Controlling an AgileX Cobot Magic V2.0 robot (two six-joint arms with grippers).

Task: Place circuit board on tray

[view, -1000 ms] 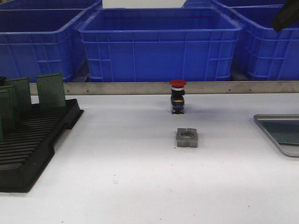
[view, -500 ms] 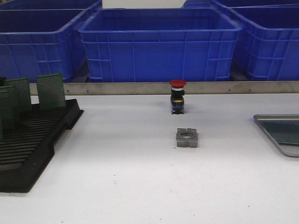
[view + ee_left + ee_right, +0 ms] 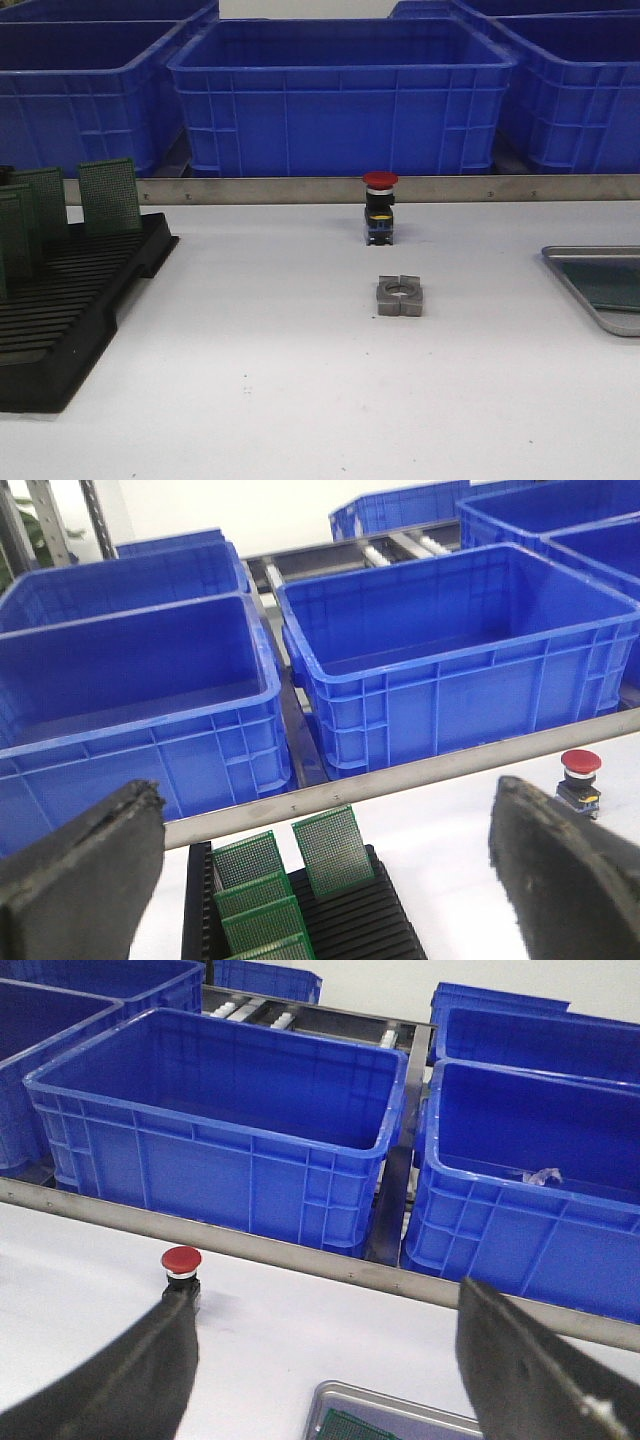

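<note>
The grey metal tray (image 3: 590, 249) lies at the table's right edge, cut off by the frame. A green circuit board (image 3: 612, 283) lies flat in it; both also show in the right wrist view, tray rim (image 3: 377, 1398) and board (image 3: 352, 1428). Several green circuit boards (image 3: 108, 195) stand upright in the black slotted rack (image 3: 70, 310) at the left. My left gripper (image 3: 320, 880) is open and empty above the rack (image 3: 370, 920) and its boards (image 3: 335, 850). My right gripper (image 3: 325, 1380) is open and empty above the tray. Neither gripper shows in the front view.
A red push button (image 3: 380, 207) stands mid-table near the back rail, with a grey notched metal block (image 3: 400, 295) in front of it. Big blue bins (image 3: 340, 95) line the back behind a metal rail (image 3: 300, 188).
A dark part of the right arm, at the front view's top right earlier, has left that view. Nothing on the table has moved.
</note>
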